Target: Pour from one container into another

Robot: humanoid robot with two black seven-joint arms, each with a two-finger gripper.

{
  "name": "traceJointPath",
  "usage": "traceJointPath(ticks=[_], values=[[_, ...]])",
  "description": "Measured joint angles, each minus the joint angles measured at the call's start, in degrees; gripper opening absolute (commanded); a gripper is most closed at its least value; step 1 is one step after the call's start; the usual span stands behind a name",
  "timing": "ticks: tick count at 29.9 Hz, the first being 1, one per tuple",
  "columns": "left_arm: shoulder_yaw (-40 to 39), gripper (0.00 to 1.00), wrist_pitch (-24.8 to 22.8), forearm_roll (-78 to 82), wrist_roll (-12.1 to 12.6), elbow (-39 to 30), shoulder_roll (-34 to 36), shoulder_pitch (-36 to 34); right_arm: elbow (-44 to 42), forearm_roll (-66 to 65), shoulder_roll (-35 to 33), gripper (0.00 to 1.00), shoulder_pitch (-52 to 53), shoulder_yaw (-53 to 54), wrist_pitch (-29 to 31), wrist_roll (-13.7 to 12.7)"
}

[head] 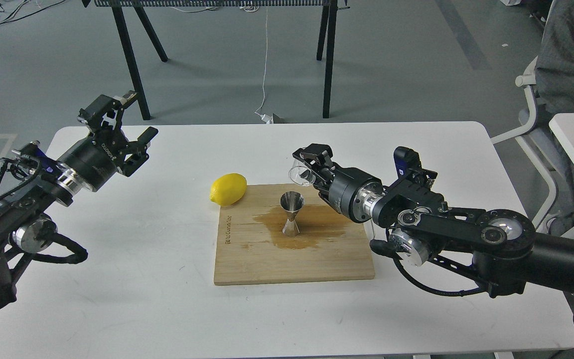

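The right gripper [306, 164] fingers clasp the clear cup [298, 174], tipped just above-right of the steel jigger [291, 213]; light, slippery, probably fragile. Left gripper [117, 122] fingers spread wide, empty.

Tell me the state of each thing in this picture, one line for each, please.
Clear cup: held by right pincer, tilted, above the board.
Jigger: upright on a wet patch.
Cutting board: flat, stained wet in the middle.
Lemon: whole, at the board's corner.
Left pincer: open, empty.

Shiny steel jigger [291, 213] on stained matt wooden board [294, 254].
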Motion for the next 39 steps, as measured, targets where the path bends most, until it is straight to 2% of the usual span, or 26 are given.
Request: traceJointPath(ticks=[18, 39], values=[[-0.01, 0.93, 0.0, -0.09, 0.0, 0.0, -0.02, 0.0, -2.9, -2.71, 3.31, 0.46, 3.16, -4.7, 0.0, -0.02], [-0.09, 0.93, 0.0, -0.1, 0.0, 0.0, -0.02, 0.08, -4.01, -5.68, 3.75, 0.46, 4.68, -7.94, 0.0, -0.01]])
